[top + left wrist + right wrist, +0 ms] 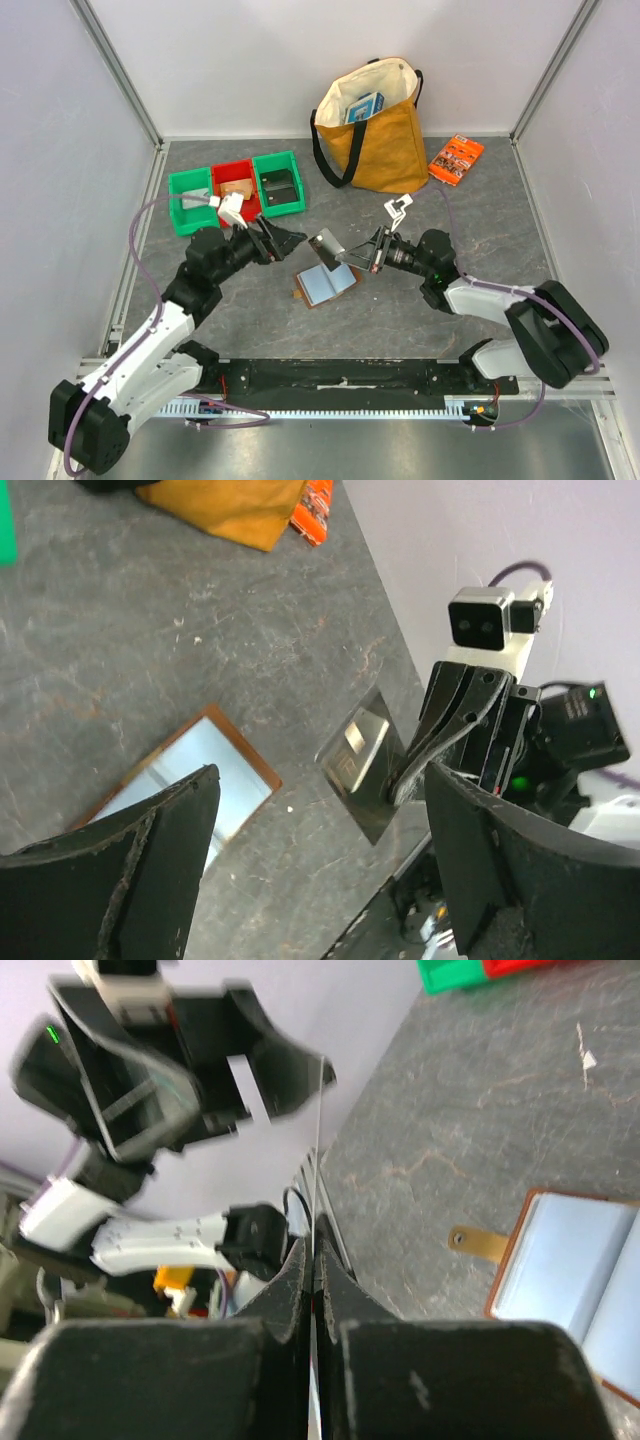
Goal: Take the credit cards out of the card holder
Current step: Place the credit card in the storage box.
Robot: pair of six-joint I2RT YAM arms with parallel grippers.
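The table (480, 230) is a dark grey stone-look top with pale walls on three sides. At the far left there's a row of three little bins side by side: a green bin (190, 200), a red bin (237, 187), then a second green bin (279, 182). A mustard tote bag (385, 150) stands far middle-right, with an orange printed packet (456, 158) flat just right of it. Smack in the middle the brown card holder (325, 285) lies open, pale blue inside up.

The right tool (355, 258) pinches a grey credit card (327, 247) above the open card holder (326, 286) on the bench (400, 320); the left tool (290, 240) gapes just beside the card.
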